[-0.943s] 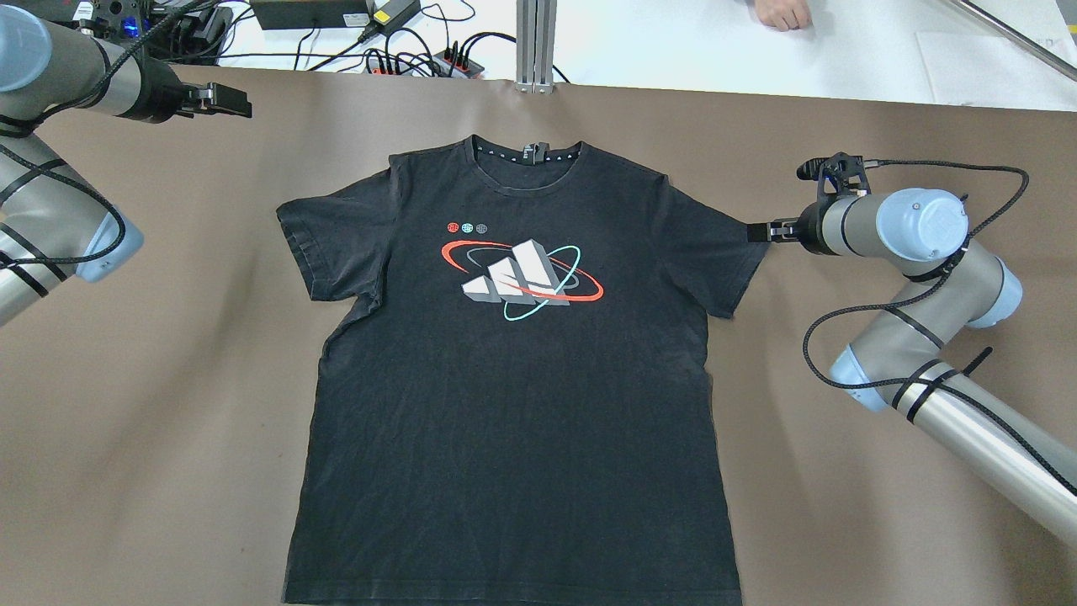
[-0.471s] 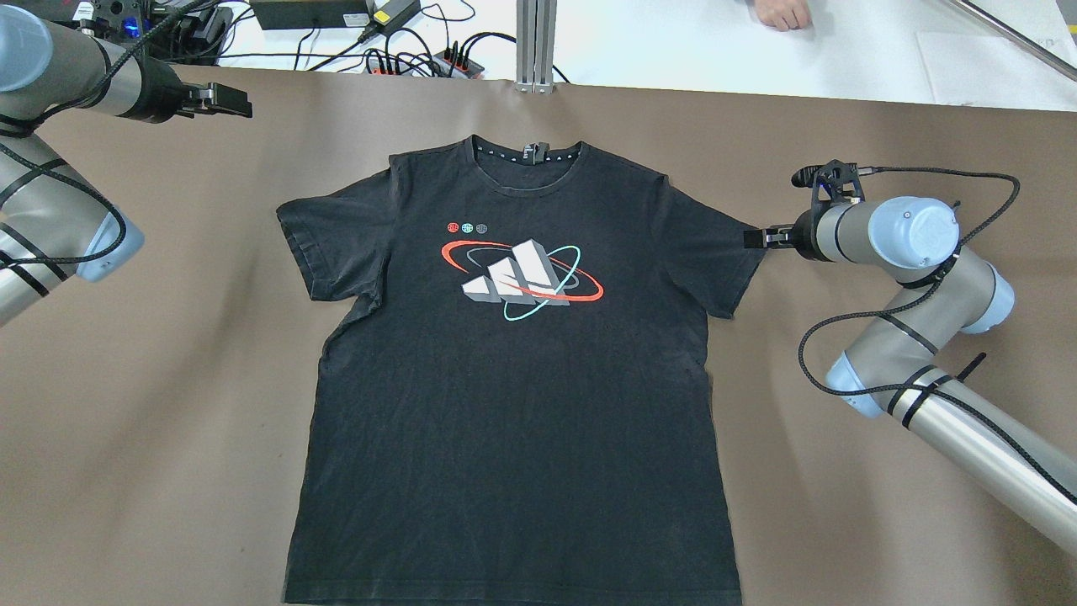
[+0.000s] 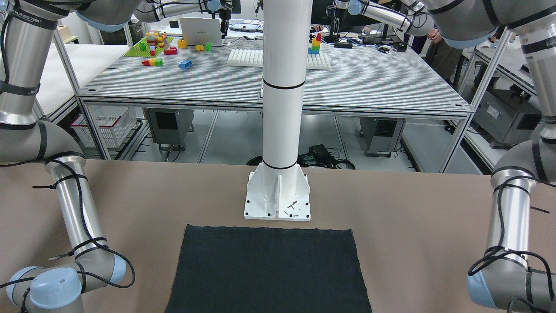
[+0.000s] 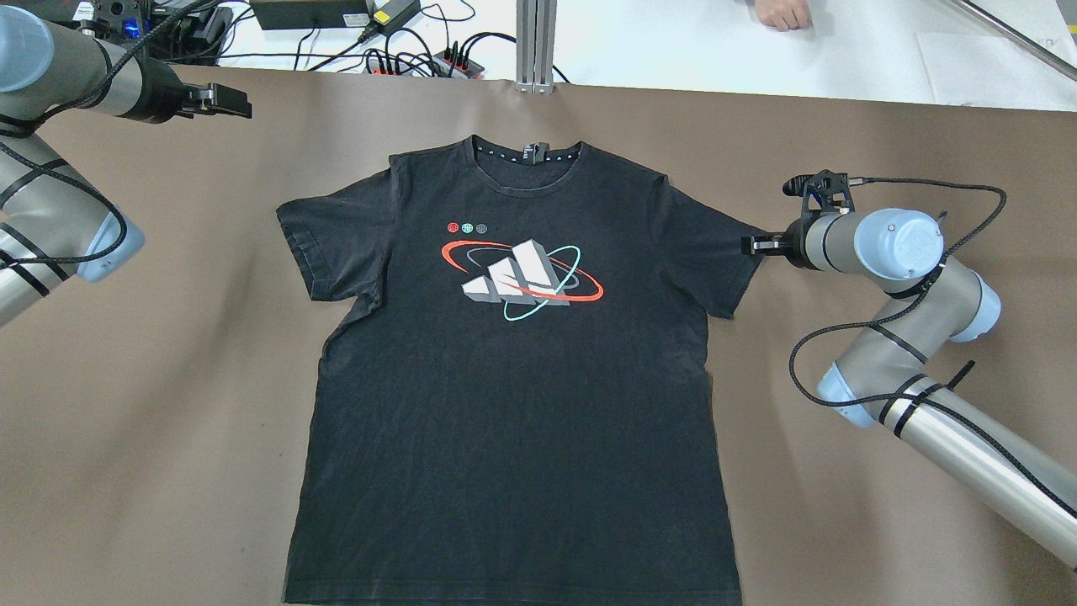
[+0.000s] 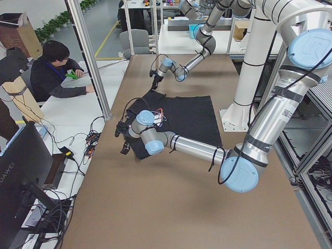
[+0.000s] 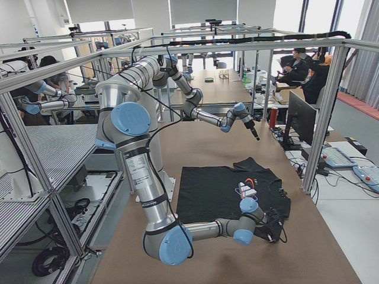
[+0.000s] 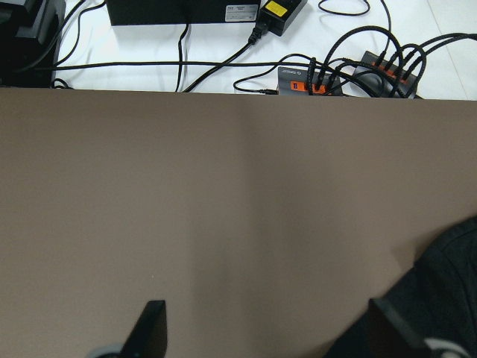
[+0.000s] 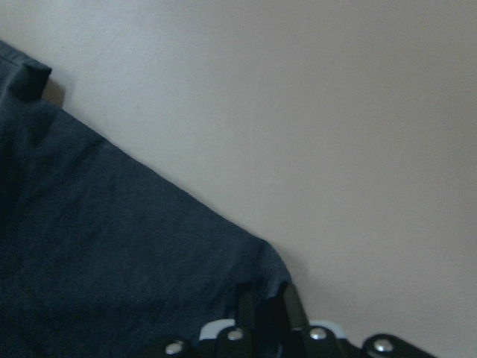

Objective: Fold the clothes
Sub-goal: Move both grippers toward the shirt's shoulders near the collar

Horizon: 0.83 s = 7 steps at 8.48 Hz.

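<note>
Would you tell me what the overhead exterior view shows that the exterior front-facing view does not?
Only the overhead view shows the black T-shirt whole, with its printed chest logo, collar and sleeves, plus the left gripper over bare covering and the right gripper at a sleeve's edge. Only the front-facing view shows the white pole on its bolted base plate, just beyond the shirt's hem, and a farther table with coloured toy bricks. Both show the shirt lying flat on the brown table covering, and parts of the left arm and right arm.
</note>
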Each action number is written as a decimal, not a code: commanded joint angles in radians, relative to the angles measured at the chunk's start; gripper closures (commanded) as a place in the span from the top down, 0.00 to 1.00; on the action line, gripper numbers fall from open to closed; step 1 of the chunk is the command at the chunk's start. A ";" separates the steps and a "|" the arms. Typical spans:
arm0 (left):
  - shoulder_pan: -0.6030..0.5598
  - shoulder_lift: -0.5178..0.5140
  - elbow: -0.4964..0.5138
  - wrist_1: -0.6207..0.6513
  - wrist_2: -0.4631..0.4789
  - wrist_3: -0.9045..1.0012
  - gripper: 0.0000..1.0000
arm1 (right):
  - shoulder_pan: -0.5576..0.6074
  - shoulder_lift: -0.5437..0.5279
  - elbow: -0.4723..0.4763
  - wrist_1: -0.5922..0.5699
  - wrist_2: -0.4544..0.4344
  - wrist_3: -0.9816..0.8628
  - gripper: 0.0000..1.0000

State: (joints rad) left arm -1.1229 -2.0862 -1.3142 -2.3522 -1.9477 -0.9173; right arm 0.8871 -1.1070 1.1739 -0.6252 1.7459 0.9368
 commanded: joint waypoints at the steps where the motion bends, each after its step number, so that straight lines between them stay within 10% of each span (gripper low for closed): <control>1: 0.000 0.001 -0.002 -0.001 0.000 0.000 0.95 | 0.000 0.013 0.006 -0.008 0.010 0.007 0.00; 7: 0.000 0.005 0.000 -0.002 0.000 -0.002 0.95 | 0.012 0.197 0.168 -0.281 0.127 0.037 0.00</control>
State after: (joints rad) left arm -1.1229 -2.0838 -1.3165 -2.3543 -1.9482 -0.9188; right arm 0.8979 -1.0122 1.3033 -0.7931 1.8549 0.9474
